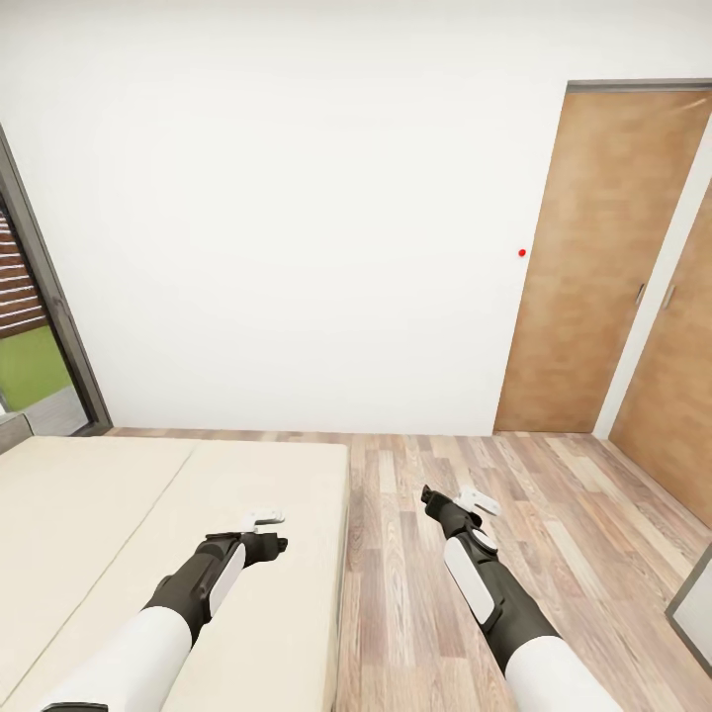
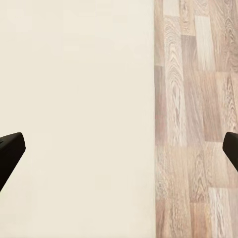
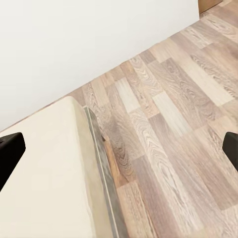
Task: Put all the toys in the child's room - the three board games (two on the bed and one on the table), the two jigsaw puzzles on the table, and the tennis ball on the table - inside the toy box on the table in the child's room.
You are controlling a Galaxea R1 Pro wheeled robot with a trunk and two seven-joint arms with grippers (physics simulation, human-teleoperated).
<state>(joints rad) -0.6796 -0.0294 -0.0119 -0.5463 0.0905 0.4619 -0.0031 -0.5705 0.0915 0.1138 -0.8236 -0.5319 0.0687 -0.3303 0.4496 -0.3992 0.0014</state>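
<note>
Head view: my left pincer (image 1: 269, 529) over the bare bed (image 1: 119, 514), right pincer (image 1: 465, 502) over floor (image 1: 554, 514) — both wide open, empty; driving blind risks clipping the bed frame.

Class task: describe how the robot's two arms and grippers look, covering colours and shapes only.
Each arm has a white upper segment, then a black forearm bearing a white oval panel. The left gripper and right gripper are black with small white parts. In the wrist views, the fingertips appear as dark, blunt shapes.

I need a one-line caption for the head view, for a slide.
Both arms held forward, left gripper over the beige bed, right gripper over the wooden floor, facing a white wall and wooden doors.
</note>
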